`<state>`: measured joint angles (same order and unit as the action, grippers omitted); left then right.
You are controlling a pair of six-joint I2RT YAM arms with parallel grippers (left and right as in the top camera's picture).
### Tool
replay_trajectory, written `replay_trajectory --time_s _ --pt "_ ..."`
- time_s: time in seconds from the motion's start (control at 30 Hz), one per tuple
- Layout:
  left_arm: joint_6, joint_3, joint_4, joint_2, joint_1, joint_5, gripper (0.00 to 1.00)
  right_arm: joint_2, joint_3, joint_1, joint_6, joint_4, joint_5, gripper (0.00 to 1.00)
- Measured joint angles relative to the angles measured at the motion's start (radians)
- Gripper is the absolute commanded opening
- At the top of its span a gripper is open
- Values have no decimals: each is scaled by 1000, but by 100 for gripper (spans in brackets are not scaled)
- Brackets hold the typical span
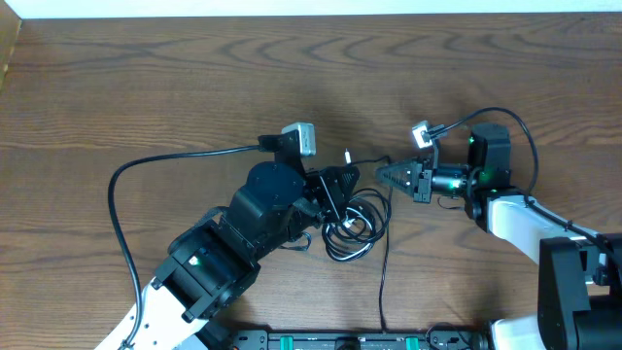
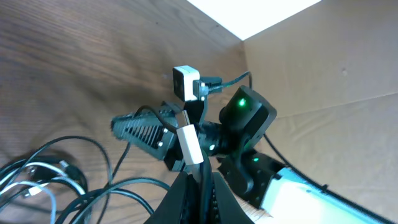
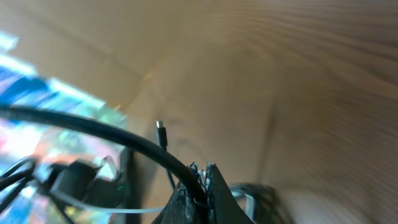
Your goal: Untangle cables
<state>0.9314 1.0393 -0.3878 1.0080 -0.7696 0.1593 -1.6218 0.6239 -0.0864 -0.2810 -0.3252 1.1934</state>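
The wooden desk (image 1: 146,78) carries a loose tangle of cables (image 1: 358,231), lying just at five o'clock from its middle. Above the tangle, the left gripper (image 1: 340,183) has its jaws closed on the white cable (image 2: 189,144) near the plug. At three o'clock from it, the right gripper (image 1: 386,175) has its jaws pinched on a black cable (image 3: 124,140). This looks like the pulling-apart step. Next, I'd judge, the two should draw away from each other slowly, so the loops slip free rather than tighten.
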Motion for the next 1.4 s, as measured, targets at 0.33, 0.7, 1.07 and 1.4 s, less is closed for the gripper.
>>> replay_trajectory --time_s 0.33,0.7,1.07,1.4 --pt "-69 -1 -133 0 0 -90 7 0 0 191 -49 145 -118 1" --pt "-76 -2 -357 0 -1 -489 7 0 0 267 -68 168 -100 1" --pt "-76 -2 -443 0 12 -711 8 0 0 267 -68 171 -97 1" --pt "-84 -2 -455 23 47 -716 63 0 0 273 -71 171 -113 1"
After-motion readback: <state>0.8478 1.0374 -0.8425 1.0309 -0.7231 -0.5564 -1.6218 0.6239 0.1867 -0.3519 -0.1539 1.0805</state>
